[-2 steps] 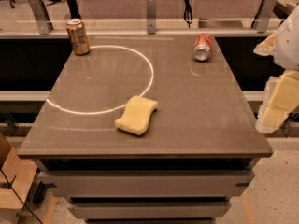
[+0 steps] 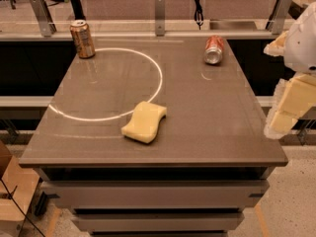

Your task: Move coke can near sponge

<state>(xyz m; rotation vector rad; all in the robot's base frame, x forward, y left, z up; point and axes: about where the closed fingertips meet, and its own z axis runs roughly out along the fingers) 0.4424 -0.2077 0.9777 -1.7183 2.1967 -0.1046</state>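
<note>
**Coke can lying well apart from sponge; hand off the worktop's right edge**

The coke can (image 2: 214,50) is being seen lying on its side at about 1 o'clock on the worktop (image 2: 217,112), near the far edge, with a silver end being turned toward the camera. The sponge (image 2: 144,122) is lying flat at about 7 o'clock from the worktop's centre, toward the near edge, with its long axis being slanted from 8 o'clock to 2 o'clock. The two are being kept well apart, the sponge lying at about 7 o'clock from the coke can.

The hand (image 2: 289,105) is being held off the right edge of the worktop, at about 3 o'clock from its centre and about 4 o'clock from the coke can, with nothing being touched. It is spread wide. Above it, at the right border, a white part of the arm (image 2: 303,38) is being shown.

A brown can (image 2: 82,39) is being seen standing upright at about 11 o'clock, near the far left corner. A thin white ring (image 2: 161,78) is being shown on the left half of the worktop. The brown can is standing just beside the ring's 11 o'clock arc, and its 5 o'clock arc is being covered by the sponge's far end. The coke can is lying outside the ring, at its 2 o'clock.
</note>
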